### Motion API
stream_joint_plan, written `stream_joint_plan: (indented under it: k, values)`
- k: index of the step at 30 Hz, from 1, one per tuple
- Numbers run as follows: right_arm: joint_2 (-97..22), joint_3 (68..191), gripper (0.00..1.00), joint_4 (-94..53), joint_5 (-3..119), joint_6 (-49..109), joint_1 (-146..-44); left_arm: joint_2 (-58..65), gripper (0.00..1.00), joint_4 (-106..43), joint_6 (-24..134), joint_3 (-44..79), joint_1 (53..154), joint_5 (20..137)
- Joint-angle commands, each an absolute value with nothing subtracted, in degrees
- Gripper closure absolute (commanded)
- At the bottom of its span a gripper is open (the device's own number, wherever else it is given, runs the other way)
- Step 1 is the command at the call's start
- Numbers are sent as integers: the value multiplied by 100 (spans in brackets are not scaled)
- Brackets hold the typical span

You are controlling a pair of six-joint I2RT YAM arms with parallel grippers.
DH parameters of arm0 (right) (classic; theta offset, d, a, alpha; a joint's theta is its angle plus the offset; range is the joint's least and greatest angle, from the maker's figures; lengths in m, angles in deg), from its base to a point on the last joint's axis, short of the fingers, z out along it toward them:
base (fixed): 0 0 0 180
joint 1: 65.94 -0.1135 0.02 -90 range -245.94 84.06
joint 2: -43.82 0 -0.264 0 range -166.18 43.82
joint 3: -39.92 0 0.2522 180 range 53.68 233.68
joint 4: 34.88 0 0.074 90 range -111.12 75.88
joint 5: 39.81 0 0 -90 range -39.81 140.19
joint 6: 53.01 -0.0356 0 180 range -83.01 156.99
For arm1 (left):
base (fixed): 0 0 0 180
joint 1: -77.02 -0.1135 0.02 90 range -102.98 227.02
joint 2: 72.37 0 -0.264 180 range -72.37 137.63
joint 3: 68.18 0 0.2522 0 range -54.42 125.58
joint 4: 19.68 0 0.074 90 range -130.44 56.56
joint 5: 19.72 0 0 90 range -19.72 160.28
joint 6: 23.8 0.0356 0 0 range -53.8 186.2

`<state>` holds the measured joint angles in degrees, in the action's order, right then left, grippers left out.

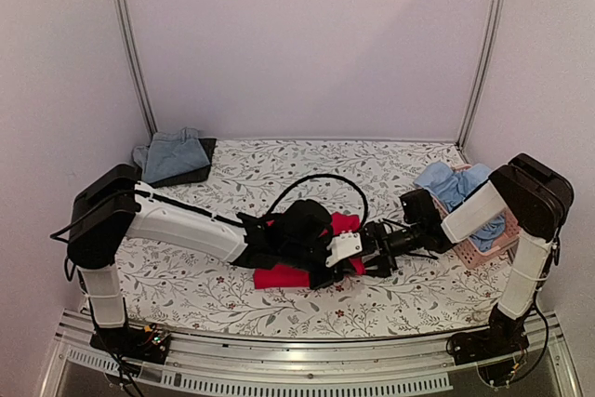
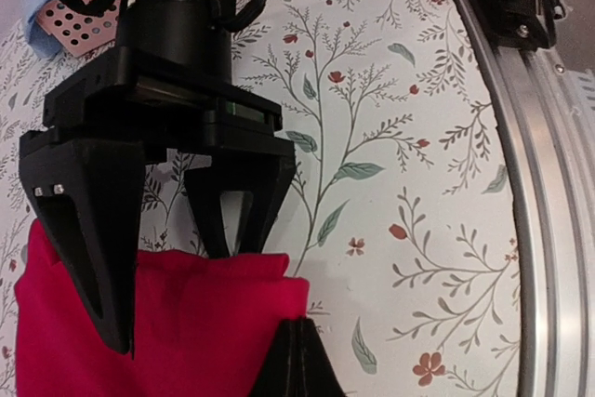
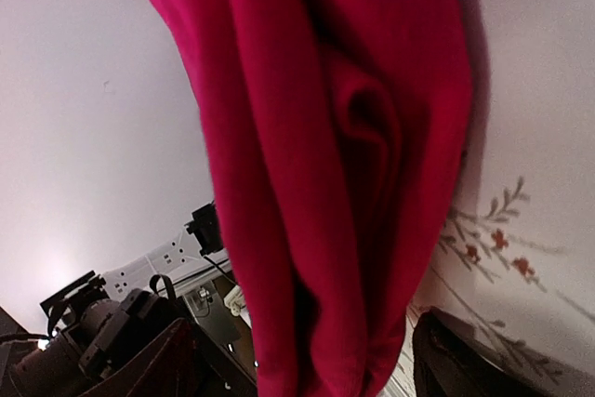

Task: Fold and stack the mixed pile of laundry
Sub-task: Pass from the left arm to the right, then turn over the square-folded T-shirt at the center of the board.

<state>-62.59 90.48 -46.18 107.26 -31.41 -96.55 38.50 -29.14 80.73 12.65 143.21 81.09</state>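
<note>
From overhead, the metal rail [image 1: 297, 349] runs along the near edge at 6 o'clock. The left arm [image 1: 186, 225] and right arm [image 1: 474, 211] reach in from it and meet over the middle of the table [image 1: 232, 169], covering most of what I need to see. The red garment [image 1: 279, 276] lies there, just toward 6 o'clock of centre. The black wrists sit over its middle, so only a strip toward 7 o'clock and a scrap toward 1 o'clock show. My right wrist camera is so close that the cloth fills the middle of the view, blurred and cut off at top and bottom. I cannot make out a sleeve, collar or hem.

What I can see is bright red, soft and plain, folded over on itself in thick rolls with a deep crease down the middle. In the left wrist view its edge is a straight doubled fold held up off the table.

The left pincer [image 2: 297, 327] is closed tight, its tips pressed together on the corner of that fold, pinching the cloth. The right pincer [image 2: 172, 297] faces it with jaws spread wide. One finger lies over the red cloth and the other sits at the fold's edge, so it straddles the cloth without gripping.

Farther out at 3 o'clock, the light blue shirt [image 1: 453, 183] is heaped in the pink basket [image 1: 483, 255], partly behind the right arm. At 10 o'clock, at the far edge, a grey-blue cloth [image 1: 172, 153] sits folded.
</note>
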Motion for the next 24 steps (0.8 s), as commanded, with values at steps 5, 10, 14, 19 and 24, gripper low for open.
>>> stream_joint_plan:
  k: [5, 10, 14, 19, 24]
  values:
    - [-7280, 9774, 37, -5000, 10158, -3866, -9738, 3331, 100, -2595, 7990, 1019, 14268, 8410]
    - [-7565, 10273, 56, -4757, 10067, -3825, -9779, 3286, 100, -2587, 7983, 965, 14271, 8386]
    - [-7498, 10556, 84, -4035, 9860, -3531, -9794, 3217, 97, -2535, 7834, 939, 14259, 8236]
    - [-7078, 11252, 100, -1861, 9409, -2130, -9793, 2905, 46, -2740, 7210, 871, 14177, 7505]
    - [-6521, 11733, 100, -113, 9028, -1008, -9724, 2160, 11, -2870, 6414, 432, 13838, 7399]
